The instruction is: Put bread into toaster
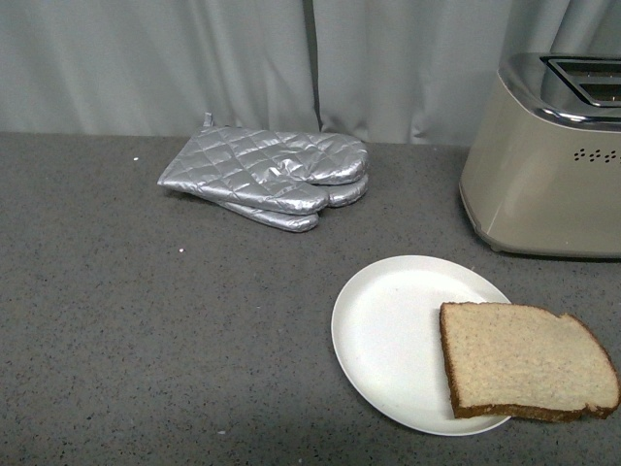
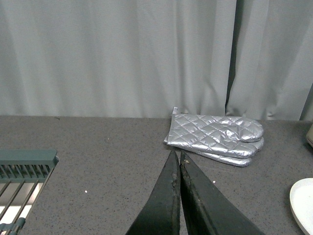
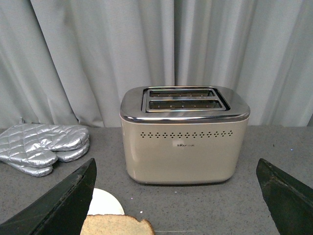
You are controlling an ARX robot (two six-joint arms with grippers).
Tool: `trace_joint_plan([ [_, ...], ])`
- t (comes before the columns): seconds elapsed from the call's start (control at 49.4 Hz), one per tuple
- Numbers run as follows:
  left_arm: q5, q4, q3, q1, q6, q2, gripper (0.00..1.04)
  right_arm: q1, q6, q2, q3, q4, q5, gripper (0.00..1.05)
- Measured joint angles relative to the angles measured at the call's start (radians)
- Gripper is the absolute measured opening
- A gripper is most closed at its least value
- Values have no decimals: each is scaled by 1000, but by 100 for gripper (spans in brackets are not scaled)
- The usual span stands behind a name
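Note:
A slice of tan bread [image 1: 527,361] with a dark crust lies flat on the right half of a white plate [image 1: 388,335], overhanging its rim. The beige toaster [image 1: 543,165] with a chrome slotted top stands at the right edge of the counter, behind the plate. In the right wrist view the toaster [image 3: 184,136] faces me with both slots showing, and the bread [image 3: 117,224] pokes in at the picture's lower edge. My right gripper [image 3: 176,169] is open wide, its fingers apart on either side. My left gripper [image 2: 177,154] is shut on nothing, above bare counter. Neither arm shows in the front view.
A silver quilted oven mitt [image 1: 269,175] lies at the back middle of the grey speckled counter [image 1: 146,320]. Grey curtains [image 1: 243,58] hang behind. A green wire rack [image 2: 22,181] sits at the counter's left side in the left wrist view.

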Motion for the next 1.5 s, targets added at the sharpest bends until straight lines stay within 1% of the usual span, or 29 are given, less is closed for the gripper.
trace_joint_plan([
  [0.04,0,0,0,0,0,0,5,0,0,0,0,0,0,95],
  [0.223,0,0,0,0,0,0,32,0,4,1,0,-2,1,95],
  [0.263,0,0,0,0,0,0,37,8,33,21,18,-51,20,95],
  [0.304,0,0,0,0,0,0,45,21,118,85,57,-141,44,95],
  [0.344,0,0,0,0,0,0,50,27,171,150,73,-158,56,95],
  [0.364,0,0,0,0,0,-1,54,29,223,190,75,-149,68,95],
  [0.385,1,0,0,0,0,-1,55,31,243,211,76,-141,74,95],
  [0.425,1,0,0,0,0,-1,63,34,312,298,76,-92,100,95],
  [0.445,0,0,0,0,0,-1,64,34,319,319,76,-77,105,95],
  [0.547,0,0,0,0,0,-1,81,17,456,537,88,90,151,95],
  [0.567,0,0,0,0,0,-1,82,15,463,563,90,108,154,95],
  [0.668,0,0,0,0,0,-1,98,13,610,787,105,244,223,95],
  [0.709,0,0,0,0,2,-1,100,21,657,860,105,282,245,95],
  [0.769,0,0,0,0,1,-1,97,42,731,976,98,343,267,95],
  [0.83,0,0,0,0,2,-1,98,69,789,1086,85,415,277,95],
  [0.911,0,0,0,0,2,-1,98,124,908,1303,60,570,309,95],
  [0.931,0,0,0,0,2,-1,98,172,996,1489,55,707,317,95],
  [0.972,0,0,0,0,2,-1,98,192,1022,1551,56,755,315,95],
  [1.215,0,0,0,0,2,-1,98,277,1099,1835,82,1001,324,95],
  [1.498,0,0,0,0,2,-1,98,301,1131,2013,121,1134,324,95],
])
